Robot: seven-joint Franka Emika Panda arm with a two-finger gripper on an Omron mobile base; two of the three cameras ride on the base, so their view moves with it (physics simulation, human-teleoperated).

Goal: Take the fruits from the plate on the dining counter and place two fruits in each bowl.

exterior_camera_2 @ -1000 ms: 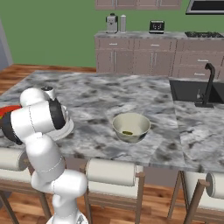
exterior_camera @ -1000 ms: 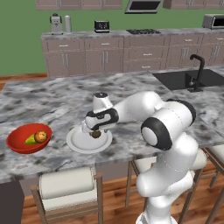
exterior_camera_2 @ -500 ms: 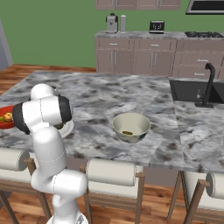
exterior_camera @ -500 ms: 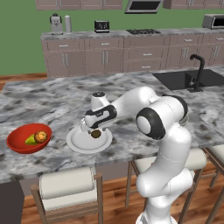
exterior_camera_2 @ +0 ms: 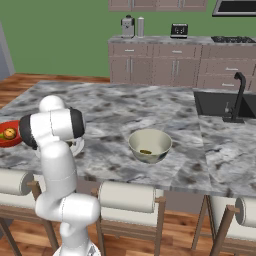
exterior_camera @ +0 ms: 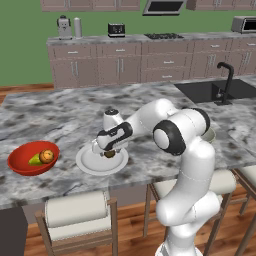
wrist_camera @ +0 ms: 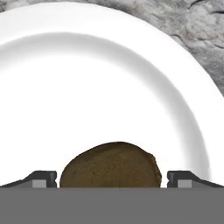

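while the gripper (exterior_camera: pixel 109 150) is hanging low over the white plate (exterior_camera: pixel 90 162) on the dining counter (exterior_camera: pixel 65 112), its fingers are standing wide apart with the brown kiwi (wrist_camera: pixel 110 164) sitting squarely in the gap between them. nothing is being squeezed yet; in the hand view one finger tip (wrist_camera: pixel 40 179) is rising on each side of the fruit with a little clear space on both sides, which is reading as a lined-up pinch waiting to happen. the kiwi is lying on the plate's flat middle, apparently the only fruit there, so the hand is pointing down at it.

off to the robot's left, the red bowl (exterior_camera: pixel 20 167) is already holding the orange (exterior_camera: pixel 46 156) and the yellow-green pear-shaped fruit (exterior_camera: pixel 35 160) side by side, so that bowl is looking finished. to the right, the beige bowl (exterior_camera_2: pixel 150 146) is holding one small greenish thing on its bottom, probably the lime (exterior_camera_2: pixel 145 151), though it is too small to be sure. by that count the kiwi is belonging in the beige bowl, well apart from the plate, and a firm, centred grip is mattering since the fruit is rounded and could roll.
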